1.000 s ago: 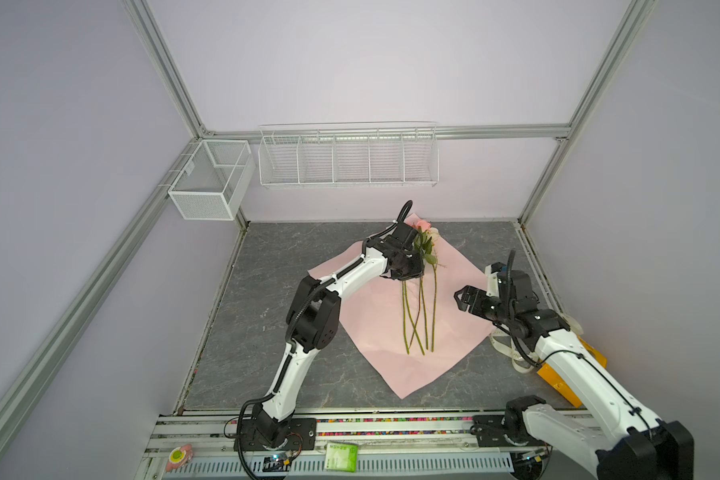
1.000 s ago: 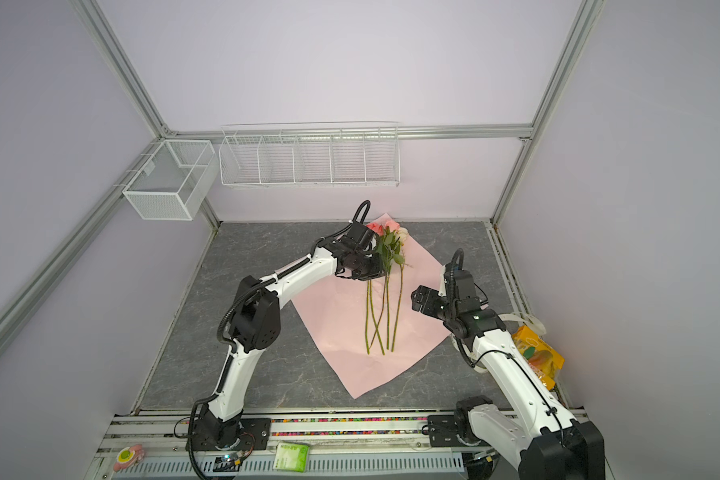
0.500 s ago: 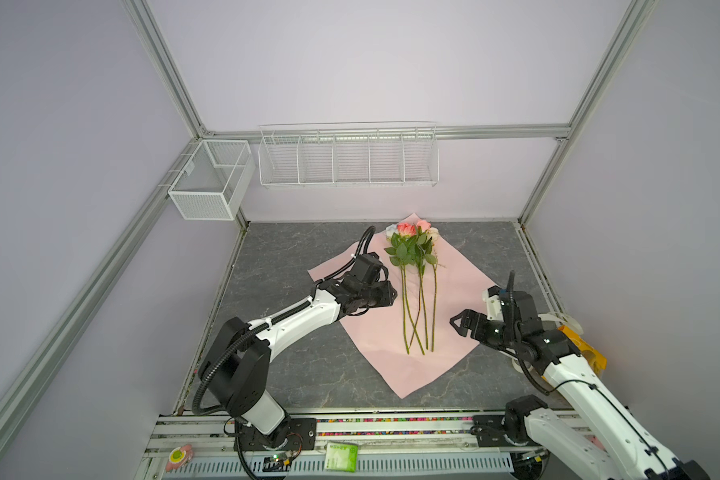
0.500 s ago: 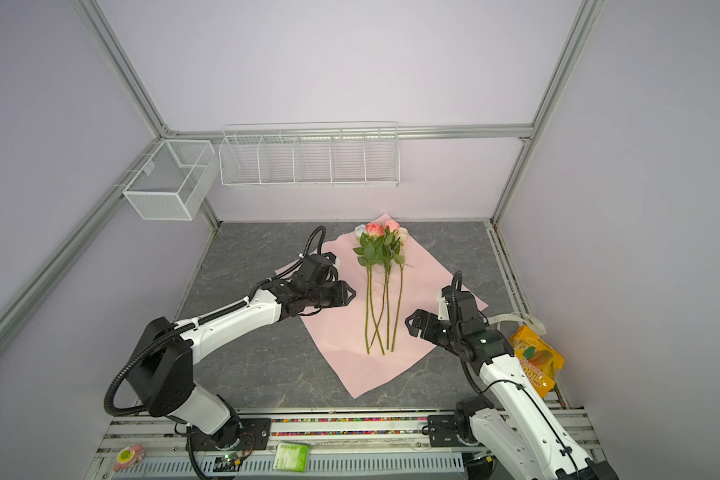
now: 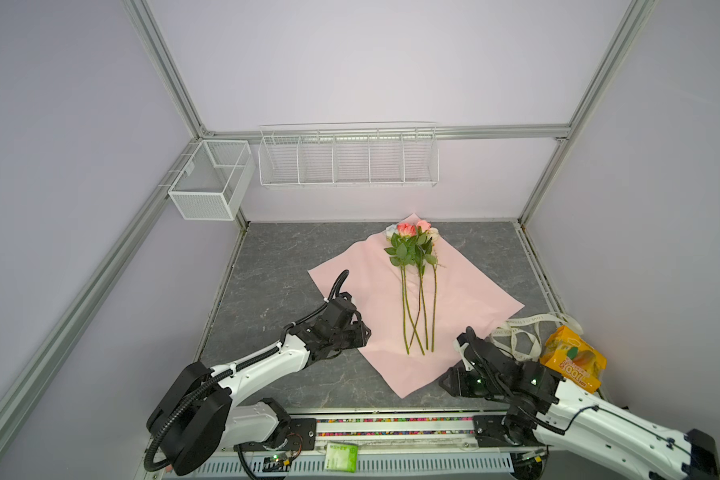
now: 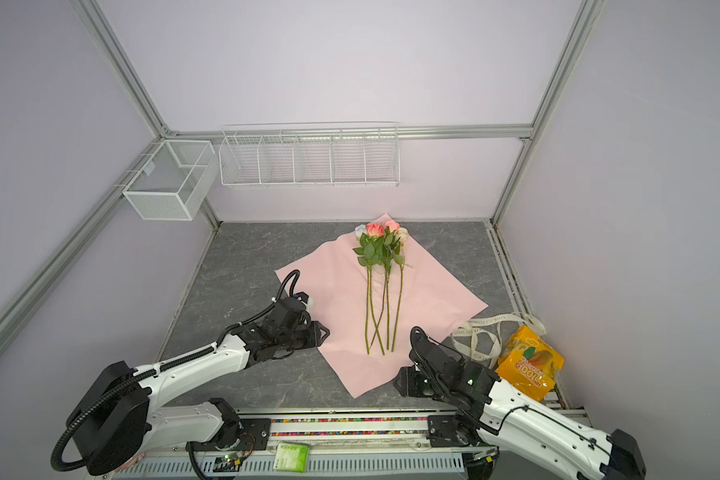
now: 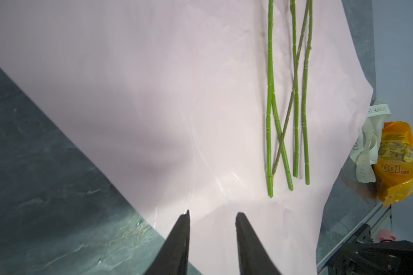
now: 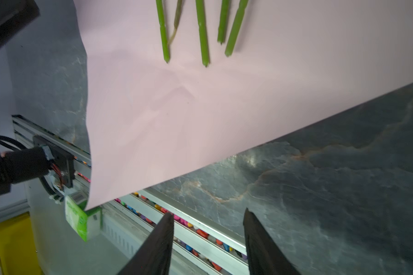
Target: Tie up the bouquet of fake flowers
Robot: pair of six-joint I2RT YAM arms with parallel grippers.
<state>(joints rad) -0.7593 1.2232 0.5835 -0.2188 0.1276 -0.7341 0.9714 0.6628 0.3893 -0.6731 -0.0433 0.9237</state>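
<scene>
The bouquet of fake flowers (image 5: 406, 253) (image 6: 373, 251) lies loose on a pink paper sheet (image 5: 466, 303), blooms toward the back wall and green stems (image 7: 270, 95) (image 8: 202, 35) toward the front. My left gripper (image 5: 366, 332) (image 6: 325, 332) (image 7: 212, 214) hovers over the sheet's front-left edge, left of the stem ends. It is open and holds nothing. My right gripper (image 5: 443, 380) (image 6: 396, 382) (image 8: 208, 212) sits low by the sheet's front-right edge, past the stem ends. Its jaws are apart, with only table and front rail between them.
A cream lettered ribbon (image 5: 516, 332) and an orange snack bag (image 5: 574, 361) lie at the right edge of the grey table (image 5: 275, 266). White wire baskets (image 5: 348, 160) hang on the back wall. A green box (image 5: 341, 456) sits on the front rail.
My left arm pulled back from the flower heads to the sheet's front-left edge. My right arm drew toward the front, and its jaws narrowed.
</scene>
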